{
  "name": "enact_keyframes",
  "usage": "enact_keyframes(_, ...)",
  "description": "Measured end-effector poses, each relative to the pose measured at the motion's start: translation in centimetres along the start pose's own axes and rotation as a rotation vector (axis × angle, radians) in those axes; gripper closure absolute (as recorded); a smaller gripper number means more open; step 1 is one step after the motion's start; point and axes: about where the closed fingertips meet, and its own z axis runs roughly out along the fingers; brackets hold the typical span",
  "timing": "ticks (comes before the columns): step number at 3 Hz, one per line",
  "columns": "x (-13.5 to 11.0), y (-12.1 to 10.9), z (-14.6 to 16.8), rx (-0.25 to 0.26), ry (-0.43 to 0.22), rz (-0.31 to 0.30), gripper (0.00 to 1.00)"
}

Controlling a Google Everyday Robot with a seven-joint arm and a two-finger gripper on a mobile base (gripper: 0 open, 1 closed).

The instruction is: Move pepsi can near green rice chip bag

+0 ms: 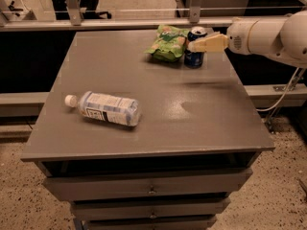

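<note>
Pepsi can (194,57) stood upright near the desk's (144,99) far right corner, just beside the green rice chip bag (168,43). Gripper (193,45) sat at the can's top; its hold could not be determined. Placement judged all but complete. Next move called for retreat without tipping the can.

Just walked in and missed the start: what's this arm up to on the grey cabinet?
The robot's arm reaches in from the right, with its pincer at the pepsi can. The can stands upright near the far edge of the table, right beside the green rice chip bag, so the two are already close together. A clear plastic bottle lies on its side toward the front left, away from the arm.
</note>
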Motion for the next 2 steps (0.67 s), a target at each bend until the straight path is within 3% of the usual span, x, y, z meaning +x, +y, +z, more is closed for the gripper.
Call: enact_keyframes(2,-7.4,-0.1,-8.5,-0.122,-0.099,-0.115,0.00)
